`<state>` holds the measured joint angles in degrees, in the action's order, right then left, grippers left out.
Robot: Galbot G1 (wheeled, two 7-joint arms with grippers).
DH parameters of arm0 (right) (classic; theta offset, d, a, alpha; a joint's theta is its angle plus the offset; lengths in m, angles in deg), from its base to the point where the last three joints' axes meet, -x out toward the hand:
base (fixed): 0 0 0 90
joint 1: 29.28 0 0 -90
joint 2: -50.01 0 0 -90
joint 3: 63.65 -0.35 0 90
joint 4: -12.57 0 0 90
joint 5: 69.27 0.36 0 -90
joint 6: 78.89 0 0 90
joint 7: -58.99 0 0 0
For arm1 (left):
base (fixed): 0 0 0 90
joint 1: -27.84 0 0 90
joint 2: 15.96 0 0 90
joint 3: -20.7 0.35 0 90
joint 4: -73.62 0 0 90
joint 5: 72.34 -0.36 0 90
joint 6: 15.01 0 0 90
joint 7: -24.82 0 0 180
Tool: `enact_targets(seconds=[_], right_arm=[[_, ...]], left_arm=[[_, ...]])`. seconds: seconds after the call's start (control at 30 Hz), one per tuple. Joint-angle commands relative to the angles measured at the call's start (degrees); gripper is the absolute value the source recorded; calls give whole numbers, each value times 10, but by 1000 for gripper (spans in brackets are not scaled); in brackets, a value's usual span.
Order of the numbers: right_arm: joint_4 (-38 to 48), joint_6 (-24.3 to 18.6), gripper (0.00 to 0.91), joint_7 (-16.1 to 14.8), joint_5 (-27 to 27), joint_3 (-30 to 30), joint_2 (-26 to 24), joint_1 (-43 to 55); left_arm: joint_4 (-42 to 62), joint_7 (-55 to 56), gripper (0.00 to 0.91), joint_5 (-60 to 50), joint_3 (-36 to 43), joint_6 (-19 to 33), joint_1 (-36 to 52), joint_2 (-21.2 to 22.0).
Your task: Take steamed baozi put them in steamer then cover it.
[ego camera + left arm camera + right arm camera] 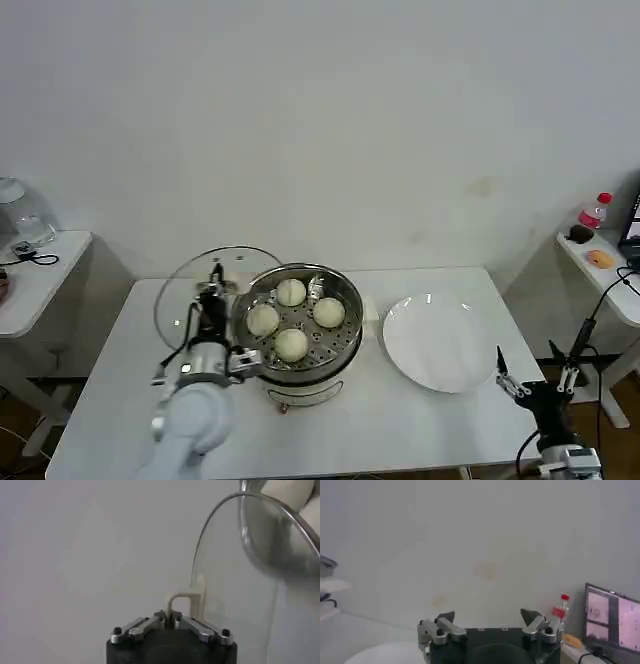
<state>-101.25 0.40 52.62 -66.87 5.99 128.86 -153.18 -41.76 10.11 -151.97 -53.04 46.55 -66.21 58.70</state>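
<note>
Several cream-white steamed baozi (291,343) sit on the perforated tray inside the shiny steamer (347,340) on its white base, mid-table. The cover (180,290), a clear glass lid, is held up in the air, tilted on edge just left of the steamer; its rim (200,555) arcs beside the pot. My left gripper (214,290) (170,620) is shut on the lid's cream bar handle (187,600). My right gripper (510,381) (489,616) hangs open and empty at the table's front right corner.
A flat white plate (437,343) lies right of the steamer. Side tables stand left (35,275) and right (600,265) of the white table, the right one carrying a red-capped bottle (594,211).
</note>
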Motion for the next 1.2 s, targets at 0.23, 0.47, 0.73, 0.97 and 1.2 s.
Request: enact_targets(seconds=[0.23,0.47,0.73,0.97,1.2], right_arm=[[10,-7,907,-1,-28,20,14,4],[12,-10,907,-2,-31,22,16,4],[15,-12,907,-2,-32,28,17,6],[18,-14,907,-1,-35,29,20,4],[18,-15,907,-1,-37,32,21,3]], left_arm=[[80,-17,0,-159,77,4,32,163],[94,-8,0,-176,86,10,23,171],[105,-1,0,-180,89,12,19,172],[107,-1,0,-178,95,12,19,173],[110,0,0,-178,94,13,11,173]])
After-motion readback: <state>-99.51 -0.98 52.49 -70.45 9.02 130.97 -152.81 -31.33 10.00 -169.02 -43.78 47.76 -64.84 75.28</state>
